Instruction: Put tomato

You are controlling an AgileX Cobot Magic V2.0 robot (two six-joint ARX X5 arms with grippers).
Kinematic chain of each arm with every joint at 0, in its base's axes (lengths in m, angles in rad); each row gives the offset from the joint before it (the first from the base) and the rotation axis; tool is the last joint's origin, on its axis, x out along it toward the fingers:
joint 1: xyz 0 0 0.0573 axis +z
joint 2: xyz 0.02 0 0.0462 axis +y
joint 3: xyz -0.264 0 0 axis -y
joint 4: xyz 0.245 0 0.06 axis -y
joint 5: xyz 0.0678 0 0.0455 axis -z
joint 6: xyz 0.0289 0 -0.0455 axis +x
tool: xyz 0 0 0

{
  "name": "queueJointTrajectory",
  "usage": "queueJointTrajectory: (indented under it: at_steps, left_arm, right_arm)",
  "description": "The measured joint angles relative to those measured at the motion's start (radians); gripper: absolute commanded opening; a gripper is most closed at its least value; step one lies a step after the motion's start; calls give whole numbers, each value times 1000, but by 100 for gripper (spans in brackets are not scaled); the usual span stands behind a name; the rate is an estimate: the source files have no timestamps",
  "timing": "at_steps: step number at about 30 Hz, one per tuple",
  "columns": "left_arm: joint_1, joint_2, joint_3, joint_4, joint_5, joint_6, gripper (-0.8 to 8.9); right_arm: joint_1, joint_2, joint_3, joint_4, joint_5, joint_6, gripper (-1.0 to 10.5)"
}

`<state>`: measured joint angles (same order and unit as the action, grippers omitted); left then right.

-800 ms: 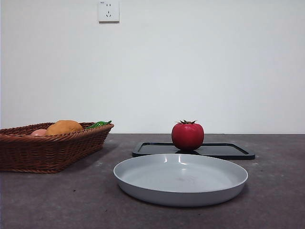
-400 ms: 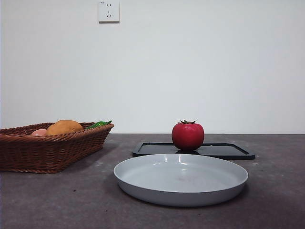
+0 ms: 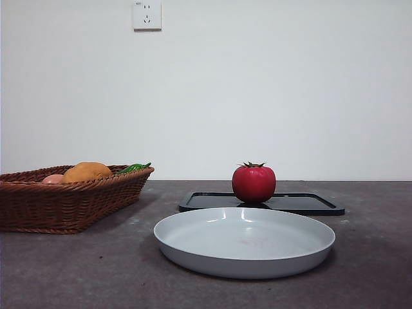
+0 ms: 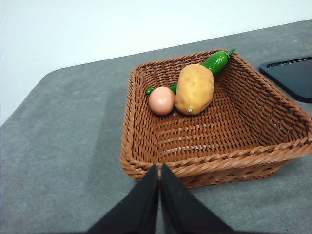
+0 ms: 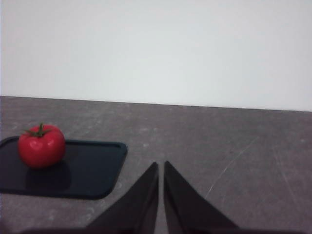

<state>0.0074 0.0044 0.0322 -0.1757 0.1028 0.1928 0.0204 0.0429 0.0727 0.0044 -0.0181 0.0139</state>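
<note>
Moving with jaws pressed together above bare table, the right gripper (image 5: 161,168) faces a glossy red tomato (image 5: 41,145) with green stem, upright on the black tray (image 5: 92,170), while the left gripper (image 4: 159,170), likewise closed, hangs beside the wicker basket (image 4: 146,165).

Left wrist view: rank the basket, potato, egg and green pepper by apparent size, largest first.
1. Wicker basket
2. Potato
3. Egg and green pepper: unsure, since the potato hides much of the pepper.
</note>
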Motion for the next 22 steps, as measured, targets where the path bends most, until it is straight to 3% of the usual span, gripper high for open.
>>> queueJointTrajectory:
  at_steps: [22]
  left_arm:
    - [0, 0, 0, 0, 0, 0, 7]
  right_arm:
    - [0, -37, -56, -174, 22, 43, 7]
